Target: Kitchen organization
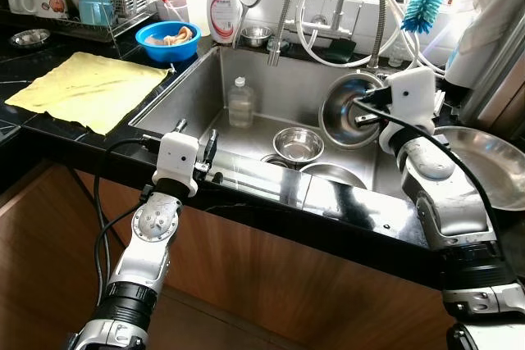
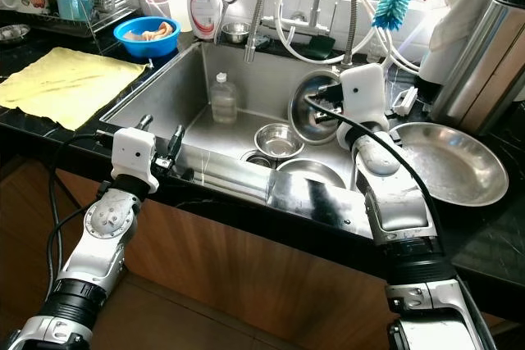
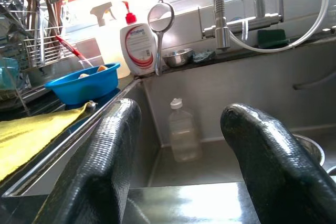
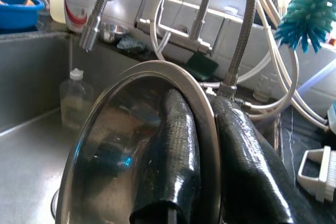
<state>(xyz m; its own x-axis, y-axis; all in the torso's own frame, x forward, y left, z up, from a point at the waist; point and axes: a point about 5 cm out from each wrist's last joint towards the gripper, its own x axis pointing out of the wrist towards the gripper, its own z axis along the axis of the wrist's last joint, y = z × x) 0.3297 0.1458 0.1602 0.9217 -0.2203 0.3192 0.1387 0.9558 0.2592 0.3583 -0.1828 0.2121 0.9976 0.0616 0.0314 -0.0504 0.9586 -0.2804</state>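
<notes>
- Steel bowl (image 1: pixel 349 112) tilted on edge above the sink (image 1: pixel 189 92), at its right side, my right fingers (image 4: pixel 178 145) clamped across its rim, one inside, one outside.
- Likely light, rigid, slick when wet; the rim looks the surest hold.
- My left fingers (image 3: pixel 105 156) spread apart, empty, at the sink's front tabletop edge.

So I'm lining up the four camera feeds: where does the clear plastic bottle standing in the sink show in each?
Left eye: clear plastic bottle at upper centre, by the sink's back wall.
Right eye: left of centre.
Left wrist: centre, between the left pincer fingers.
Right wrist: left edge, beside the steel bowl held by the right pincer.
Shared landmark: the red-capped soap bottle.
</notes>
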